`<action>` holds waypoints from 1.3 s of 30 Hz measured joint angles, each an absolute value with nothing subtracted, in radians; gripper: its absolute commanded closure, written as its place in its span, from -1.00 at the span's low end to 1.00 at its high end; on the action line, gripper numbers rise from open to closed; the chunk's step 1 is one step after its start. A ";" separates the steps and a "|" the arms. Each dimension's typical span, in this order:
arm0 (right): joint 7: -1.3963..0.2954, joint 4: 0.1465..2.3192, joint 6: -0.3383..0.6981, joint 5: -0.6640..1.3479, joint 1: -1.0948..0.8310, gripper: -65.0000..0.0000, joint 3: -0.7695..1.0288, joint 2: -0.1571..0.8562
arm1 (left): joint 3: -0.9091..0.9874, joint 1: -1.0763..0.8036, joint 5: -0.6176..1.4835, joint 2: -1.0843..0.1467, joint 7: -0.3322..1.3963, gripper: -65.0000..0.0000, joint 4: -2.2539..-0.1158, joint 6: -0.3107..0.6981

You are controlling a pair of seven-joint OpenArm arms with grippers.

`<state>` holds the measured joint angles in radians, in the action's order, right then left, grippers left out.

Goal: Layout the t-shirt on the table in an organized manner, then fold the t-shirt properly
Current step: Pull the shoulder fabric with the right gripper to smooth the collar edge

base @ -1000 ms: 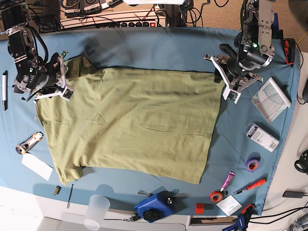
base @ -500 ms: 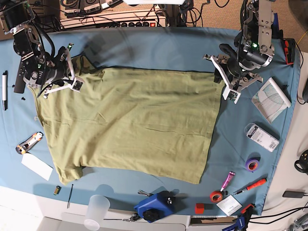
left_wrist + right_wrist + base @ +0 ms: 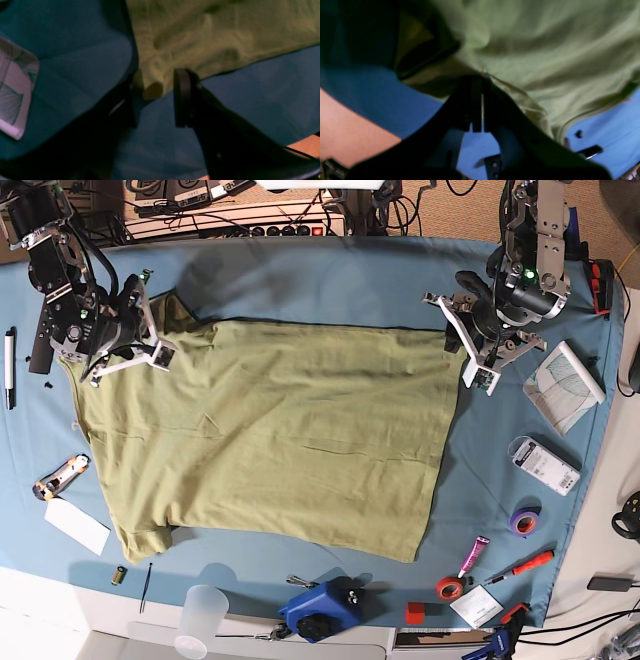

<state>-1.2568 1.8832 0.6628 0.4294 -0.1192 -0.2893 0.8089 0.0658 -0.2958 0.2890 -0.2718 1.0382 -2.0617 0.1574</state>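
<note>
The olive-green t-shirt (image 3: 290,440) lies spread nearly flat on the teal-blue table (image 3: 330,280). My right gripper (image 3: 152,330) is at the shirt's far left shoulder. In the right wrist view its jaws (image 3: 478,80) are shut on a pinch of the shirt (image 3: 545,50), with fabric bunched around them. My left gripper (image 3: 458,345) is at the shirt's far right corner. In the left wrist view it (image 3: 156,105) is open, and the tip of the shirt's corner (image 3: 152,88) lies between the two fingers (image 3: 182,97) on the table (image 3: 250,100).
A marker (image 3: 10,365), a utility knife (image 3: 60,475) and a white card (image 3: 77,525) lie at the left edge. A cup (image 3: 200,620) and a blue tool (image 3: 320,610) sit at the front. A patterned pad (image 3: 565,385), a white box (image 3: 543,465), tape rolls (image 3: 523,520) and a screwdriver (image 3: 520,568) lie on the right.
My right gripper has moved toward the far edge and slightly right, then closed on the shirt's left shoulder. The left arm has not moved.
</note>
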 measured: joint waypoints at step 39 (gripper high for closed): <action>-1.215 1.925 0.553 0.469 -0.136 1.00 -0.012 0.798 | 0.066 -0.280 0.319 -0.271 0.979 -0.10 -1.989 0.084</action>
